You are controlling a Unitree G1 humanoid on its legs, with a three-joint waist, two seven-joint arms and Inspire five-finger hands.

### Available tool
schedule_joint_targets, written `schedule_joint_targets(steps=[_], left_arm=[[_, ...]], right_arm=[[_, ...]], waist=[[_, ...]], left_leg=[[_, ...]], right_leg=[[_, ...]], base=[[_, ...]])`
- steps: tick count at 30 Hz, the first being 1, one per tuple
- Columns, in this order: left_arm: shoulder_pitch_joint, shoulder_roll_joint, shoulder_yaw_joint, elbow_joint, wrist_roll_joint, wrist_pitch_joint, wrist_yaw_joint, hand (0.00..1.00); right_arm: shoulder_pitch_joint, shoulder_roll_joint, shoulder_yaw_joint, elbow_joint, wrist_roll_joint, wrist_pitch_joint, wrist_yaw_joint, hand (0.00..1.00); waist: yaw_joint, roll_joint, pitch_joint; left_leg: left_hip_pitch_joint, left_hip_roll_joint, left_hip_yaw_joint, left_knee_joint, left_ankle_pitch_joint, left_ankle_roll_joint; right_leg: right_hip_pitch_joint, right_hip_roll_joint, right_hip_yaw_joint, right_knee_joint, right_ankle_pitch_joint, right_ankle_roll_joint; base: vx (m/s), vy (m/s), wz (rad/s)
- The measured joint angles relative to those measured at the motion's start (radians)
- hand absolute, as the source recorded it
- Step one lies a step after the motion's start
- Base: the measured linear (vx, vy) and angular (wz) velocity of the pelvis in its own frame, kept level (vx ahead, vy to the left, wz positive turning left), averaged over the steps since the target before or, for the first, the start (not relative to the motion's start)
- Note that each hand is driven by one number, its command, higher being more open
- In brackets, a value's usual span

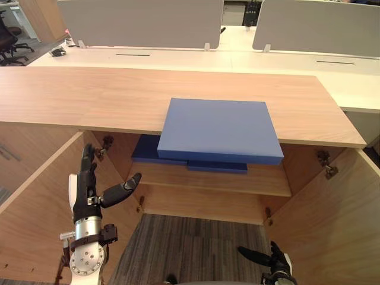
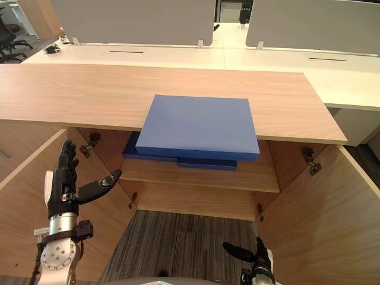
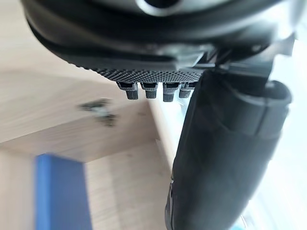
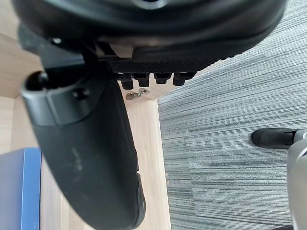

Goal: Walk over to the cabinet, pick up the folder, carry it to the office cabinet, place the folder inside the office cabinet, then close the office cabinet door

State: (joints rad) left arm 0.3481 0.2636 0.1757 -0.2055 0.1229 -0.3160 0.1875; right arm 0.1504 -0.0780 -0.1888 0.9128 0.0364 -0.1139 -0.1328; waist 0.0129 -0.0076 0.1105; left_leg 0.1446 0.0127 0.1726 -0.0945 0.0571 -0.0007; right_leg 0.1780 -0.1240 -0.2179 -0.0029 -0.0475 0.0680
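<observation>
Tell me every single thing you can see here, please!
blue folder: one, light blue, flat on the cabinet top, sticking out over its front edge
dark blue folders: at least one, exact count unclear, on the shelf inside the cabinet
cabinet: one, light wood, right in front
cabinet doors: two, light wood, both swung open
desks: white, behind the cabinet
screens: two, grey, standing on the desks
chair: one, black, far left corner
carpet: grey, striped, on the floor
left hand: one, dark, open, raised beside the left door
right hand: one, dark, open, low above the carpet
</observation>
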Motion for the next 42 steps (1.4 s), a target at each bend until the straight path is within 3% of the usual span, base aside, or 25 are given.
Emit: schedule_joint_targets(steps=[6,13,22,27,31,32,42], left_arm=[[-0.013,0.144,-0.015,-0.036,0.194,-0.036,0.007,1.0],[-0.104,0.282,-0.197,-0.176,0.446,-0.025,0.008,1.0],[-0.285,0.303,-0.342,-0.175,0.571,-0.019,0.007,1.0],[-0.345,0.304,-0.373,-0.078,0.662,0.024,0.007,1.0],[-0.361,0.304,-0.38,0.001,0.693,0.064,0.001,1.0],[-0.361,0.304,-0.38,0.016,0.694,0.074,-0.007,0.0],[-0.418,0.304,-0.359,0.019,0.701,0.086,-0.032,0.0]], right_arm=[[0.02,-0.003,0.044,0.013,-0.004,-0.007,0.005,1.0],[0.028,-0.019,0.07,0.043,-0.023,-0.011,0.008,1.0],[0.051,-0.032,0.08,0.043,-0.022,-0.011,0.022,1.0],[0.059,-0.035,0.085,0.046,-0.02,-0.009,0.027,1.0],[0.059,-0.036,0.085,0.046,-0.018,-0.009,0.029,1.0],[0.059,-0.035,0.084,0.046,-0.017,-0.008,0.031,1.0],[0.055,-0.03,0.079,0.036,0.004,-0.006,0.049,1.0]], waist=[[-0.003,0.003,0.0],[-0.005,0.003,-0.005],[-0.039,0.013,-0.029],[-0.062,0.015,-0.04],[-0.06,0.014,-0.04],[-0.059,0.013,-0.041],[-0.057,0.007,-0.044]], left_leg=[[0.009,0.001,-0.011,0.0,0.0,0.0],[0.004,0.004,-0.001,0.0,-0.001,-0.003],[-0.001,0.017,0.04,0.0,-0.003,-0.008],[0.0,0.022,0.062,0.0,-0.003,-0.008],[-0.001,0.021,0.062,0.0,-0.004,-0.008],[-0.003,0.021,0.062,0.0,-0.004,-0.008],[-0.003,0.021,0.056,0.0,-0.006,-0.01]], right_leg=[[0.015,0.002,-0.009,0.0,-0.006,-0.004],[0.003,0.004,0.015,0.006,-0.003,0.002],[-0.033,0.016,0.063,0.025,-0.003,0.001],[-0.05,0.021,0.087,0.033,-0.002,-0.002],[-0.051,0.021,0.087,0.027,-0.002,-0.003],[-0.052,0.021,0.087,0.022,-0.001,-0.003],[-0.041,0.022,0.08,0.006,0.002,-0.002]], base=[[-0.01,-0.015,0.05],[0.0,-0.001,-0.04],[0.0,-0.009,-0.15],[0.01,-0.005,-0.14],[0.0,0.0,0.0],[0.0,0.0,0.0],[0.0,-0.004,0.01]])
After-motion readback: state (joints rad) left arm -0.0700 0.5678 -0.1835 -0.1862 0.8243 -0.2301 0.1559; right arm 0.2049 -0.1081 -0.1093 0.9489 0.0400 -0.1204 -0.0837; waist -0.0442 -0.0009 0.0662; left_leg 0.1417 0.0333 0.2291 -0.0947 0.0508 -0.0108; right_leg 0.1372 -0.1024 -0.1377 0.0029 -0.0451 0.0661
